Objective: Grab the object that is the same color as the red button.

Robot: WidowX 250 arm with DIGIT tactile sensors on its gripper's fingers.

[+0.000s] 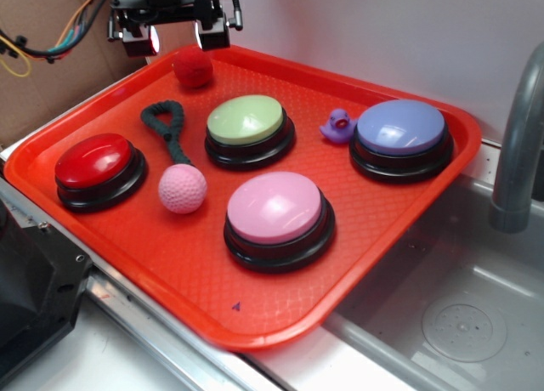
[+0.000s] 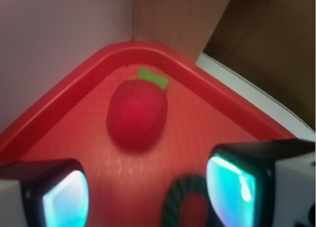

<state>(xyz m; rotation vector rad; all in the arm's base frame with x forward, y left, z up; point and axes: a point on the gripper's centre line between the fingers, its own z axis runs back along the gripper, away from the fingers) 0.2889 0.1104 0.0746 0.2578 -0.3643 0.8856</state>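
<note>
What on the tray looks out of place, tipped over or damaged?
Nothing stands out. The four buttons sit flat on the tray, the red ball lies whole near the far corner, and the purple duck stands upright.

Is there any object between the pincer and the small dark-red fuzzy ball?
Nothing visible. The open pincer faces the small dark-red fuzzy ball across bare orange-red plastic tray; the dark green rope loop lies low between the fingers.
</note>
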